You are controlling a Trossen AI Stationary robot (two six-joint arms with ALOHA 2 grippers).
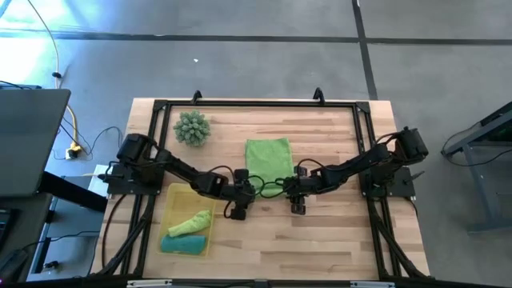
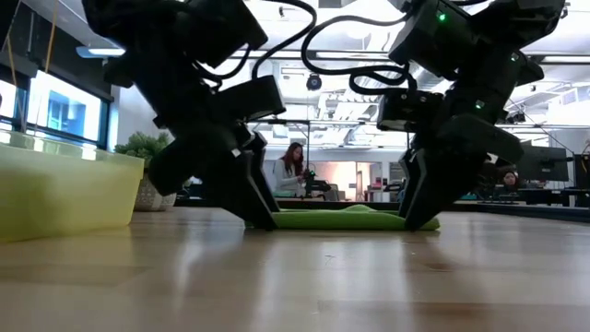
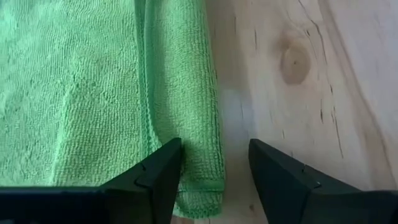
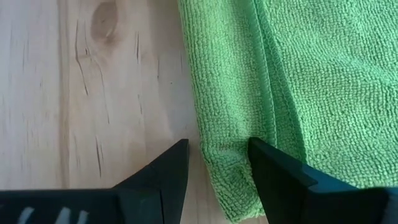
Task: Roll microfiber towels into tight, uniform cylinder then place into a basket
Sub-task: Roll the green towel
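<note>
A lime green microfiber towel (image 1: 268,154) lies flat at the table's middle, also seen in the low view (image 2: 346,219). My left gripper (image 1: 242,195) stands open at its near left corner. The towel's folded side edge (image 3: 199,155) runs between the fingers. My right gripper (image 1: 295,195) stands open at the near right corner, with the side edge (image 4: 224,162) between its fingers. The yellow basket (image 1: 172,200) at the near left holds a rolled lime towel (image 1: 190,222) and a teal towel (image 1: 184,244). My left gripper comes slanting down from the table's left. One fingertip (image 3: 158,177) is down on the towel's top beside the folded edge, the other (image 3: 280,180) on bare wood. The edge is not pinched; the towel lies flat. My right gripper comes slanting down from the table's right. One fingertip (image 4: 280,180) stands on the towel's top near the corner, the other (image 4: 165,180) on bare wood. Wood shows between that finger and the edge; the towel lies flat.
A spiky pale-green potted plant sits at the far left of the table. A black frame (image 1: 264,102) runs round the table's edges. Bare wood lies near and to the right of the towel. People show in the room beyond (image 2: 293,171).
</note>
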